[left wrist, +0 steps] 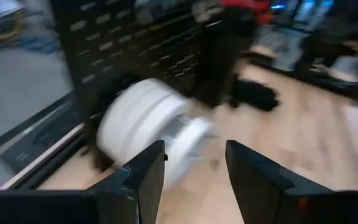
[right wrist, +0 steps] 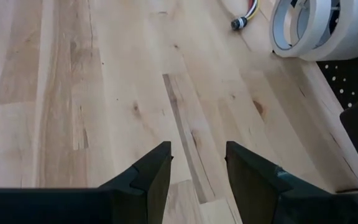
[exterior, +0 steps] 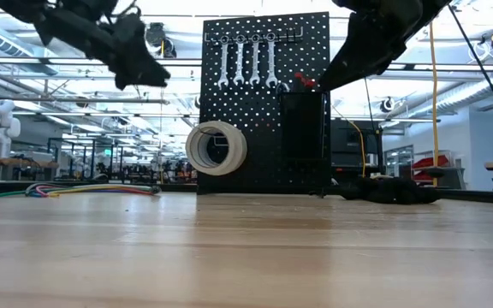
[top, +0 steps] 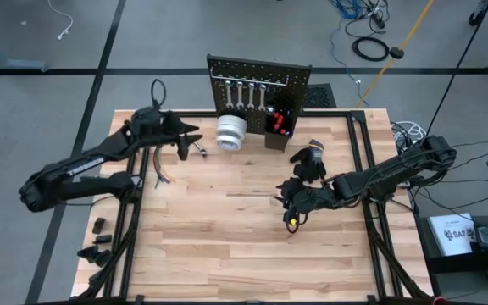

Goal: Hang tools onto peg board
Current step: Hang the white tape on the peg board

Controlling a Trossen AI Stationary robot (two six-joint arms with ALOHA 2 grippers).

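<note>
The peg board (top: 259, 89) stands upright at the far edge of the table (top: 227, 246), and the tools appear to be on it already: four silver wrenches (exterior: 247, 62) hang in a row from hooks along its top, the white tape rolls (top: 231, 131) sit stacked on a peg at its lower left, and red-handled tools (top: 280, 123) stand in the small black bin (exterior: 303, 128) on its right side. A black glove (top: 310, 159) lies on the table just in front of the board. The left gripper (left wrist: 194, 180) hovers beside the tape rolls with its jaws open and nothing between them; the right gripper (right wrist: 197, 171) hangs over bare wood near the table's middle, jaws parted and empty. Judging from this, the hanging looks nearly finished, and the step in hand is an approach to grasp the tape. To do that well, the left arm should move in to the rolls and close on one without brushing them off the peg or nudging the board.
</note>
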